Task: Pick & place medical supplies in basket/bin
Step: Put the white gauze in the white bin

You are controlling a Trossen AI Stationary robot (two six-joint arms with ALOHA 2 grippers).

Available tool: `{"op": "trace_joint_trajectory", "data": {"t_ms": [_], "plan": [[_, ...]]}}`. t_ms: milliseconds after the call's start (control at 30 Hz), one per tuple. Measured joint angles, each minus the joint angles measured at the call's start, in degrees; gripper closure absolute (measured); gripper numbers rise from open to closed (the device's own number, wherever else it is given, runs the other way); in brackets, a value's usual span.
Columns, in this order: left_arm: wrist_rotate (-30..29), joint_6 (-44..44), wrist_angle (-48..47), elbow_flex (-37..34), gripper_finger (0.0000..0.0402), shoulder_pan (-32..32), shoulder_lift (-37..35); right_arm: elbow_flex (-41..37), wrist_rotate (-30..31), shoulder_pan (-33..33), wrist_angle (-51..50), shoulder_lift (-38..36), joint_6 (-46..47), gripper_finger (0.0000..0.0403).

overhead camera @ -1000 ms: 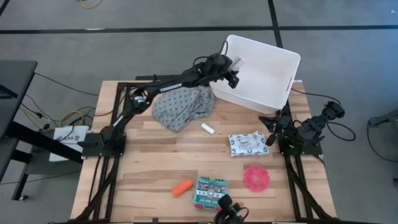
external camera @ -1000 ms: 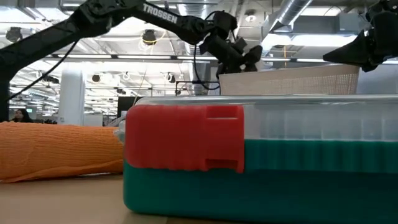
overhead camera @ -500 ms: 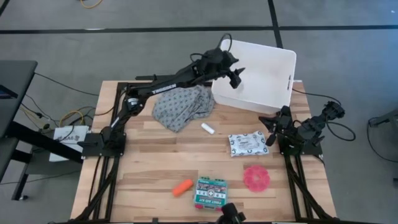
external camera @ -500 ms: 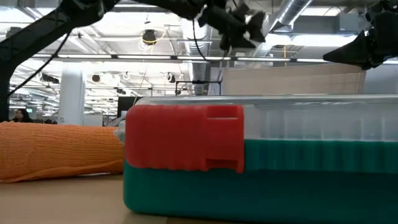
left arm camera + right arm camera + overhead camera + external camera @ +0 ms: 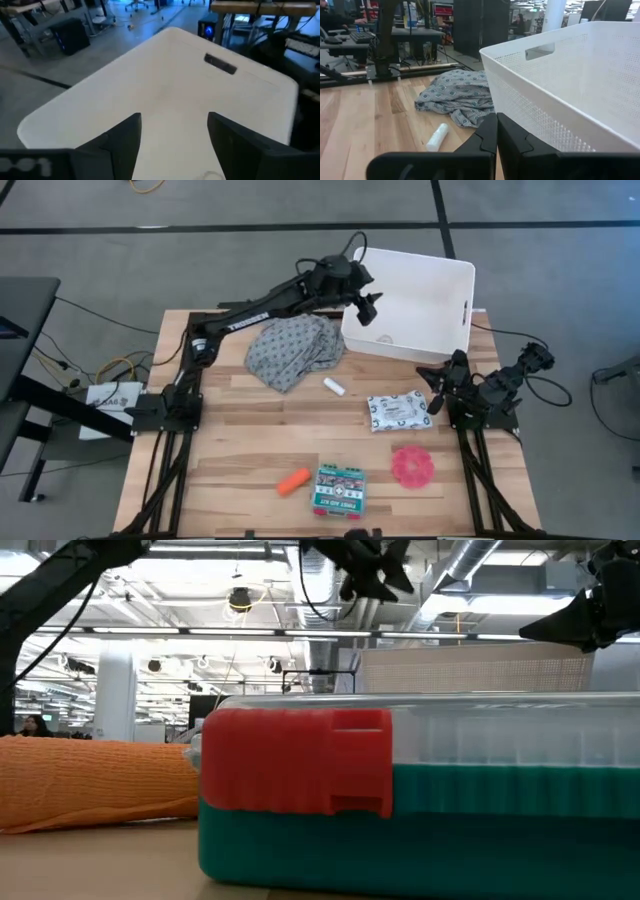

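Left gripper [image 5: 366, 308] gapes empty over white tub [image 5: 452, 272]. Left to right on table: orange tube [image 5: 293, 481], firm, grip mid-body; green first-aid box [image 5: 338, 489], rigid; white roll [image 5: 333, 386], light; soft pack [image 5: 397, 411], squashy; pink disc [image 5: 413, 466], flat. Right gripper [image 5: 436, 397] closed, empty.

A: Bench [image 5: 240, 440]: pale wood planks, matt, grain visible. Bin [image 5: 452, 305]: white plastic, outer wall perforated with fine holes, inside smooth and matt.

B: Cloth [image 5: 290, 350]: grey printed fabric, soft, crumpled. Roll [image 5: 333, 387]: white, matt. Pack [image 5: 397, 411]: white patterned soft wrap, slightly shiny.

A: Box [image 5: 338, 489]: green plastic body, red clasp, clear lid, glossy. Tube [image 5: 293, 481]: orange, rough woven-looking surface. Disc [image 5: 413, 466]: pink, lacy texture.

B: Arms: dark, matt.
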Motion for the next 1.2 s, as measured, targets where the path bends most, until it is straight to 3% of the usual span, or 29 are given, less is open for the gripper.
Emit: {"op": "trace_joint_trajectory", "data": {"t_ms": [400,833,1033,1200], "plan": [[0.0,1.5,-8.5,0.1,0.0200,-5.2,-11.0,0.0,0.0,0.0,0.0,0.0,0.0,0.0403],[0.0,-4.3,-32.7,0.1,0.0200,-9.0,-20.1,0.0,-0.2,0.0,3.0,0.0,-5.7,0.0403],[0.0,-5.9,-37.8,0.0,0.0200,-12.2,-23.1,0.0,-10.3,0.0,9.6,0.0,-4.4,0.0403],[0.0,-7.7,-39.1,0.0,0.0200,-15.1,-23.5,0.0,-14.5,0.0,23.1,0.0,-4.9,0.0403]]}}
